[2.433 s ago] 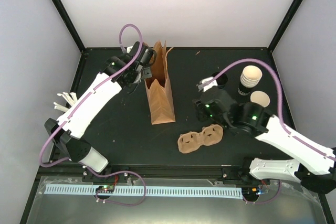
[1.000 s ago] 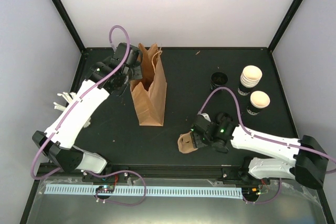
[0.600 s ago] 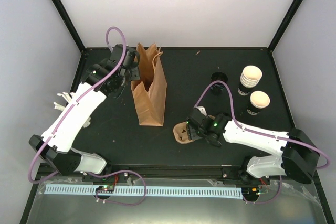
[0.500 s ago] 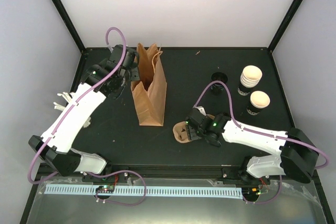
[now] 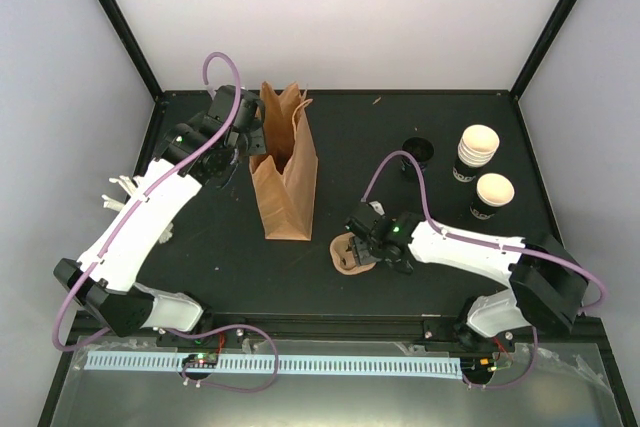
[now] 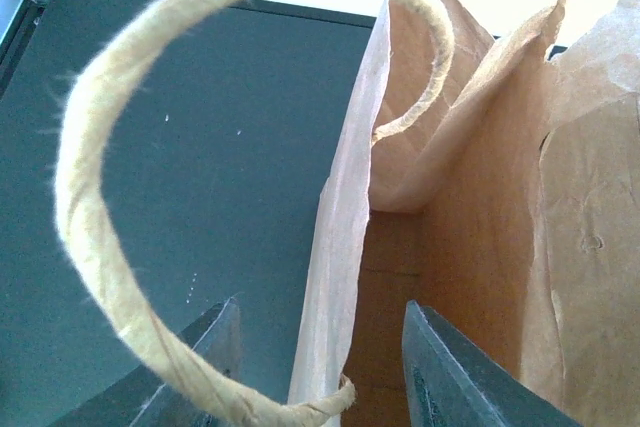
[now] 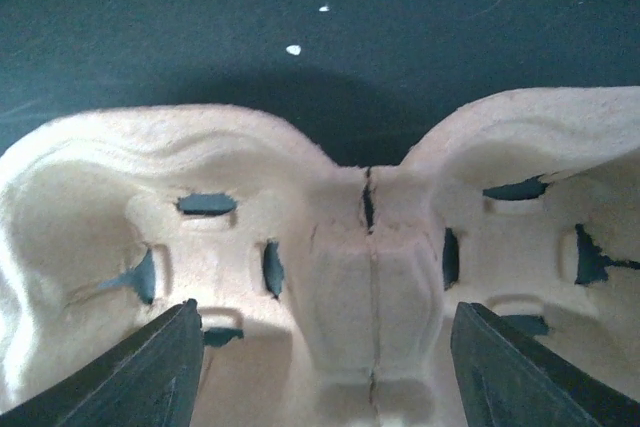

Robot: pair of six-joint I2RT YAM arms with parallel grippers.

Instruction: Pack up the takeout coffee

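1. Far left: your left pincer (image 6: 318,362) sits at the rim of the standing paper bag (image 5: 285,182). Its fingers are apart with the bag's thin side wall running up between them, and the twisted handle (image 6: 85,237) loops beside it. Nothing is clamped.
2. Centre: your right pincer (image 7: 335,357) is low over the pulp cup carrier (image 5: 350,252) lying on the tabletop (image 5: 350,127). It is spread wide, one finger either side of the carrier's cracked middle ridge, and not closed on it.
3. Going right: a black cup with a dark inside (image 5: 417,154) stands alone. Beyond it is the nested stack of cups (image 5: 476,152).
4. Right-most is your target. The takeout coffee (image 5: 493,195) stands upright just in front of the stack, near it and well apart from both pincers, with nothing touching it.
5. Handling, as I judge it: the cup has no lid and a pale inside, so it is probably very light. Its thin paper wall will buckle under a hard squeeze, and its side may be slick.
6. Where to hold: grip gently across the body just below the rolled lip, the stiffest part. Come in from the side away from the stack so you don't knock it.
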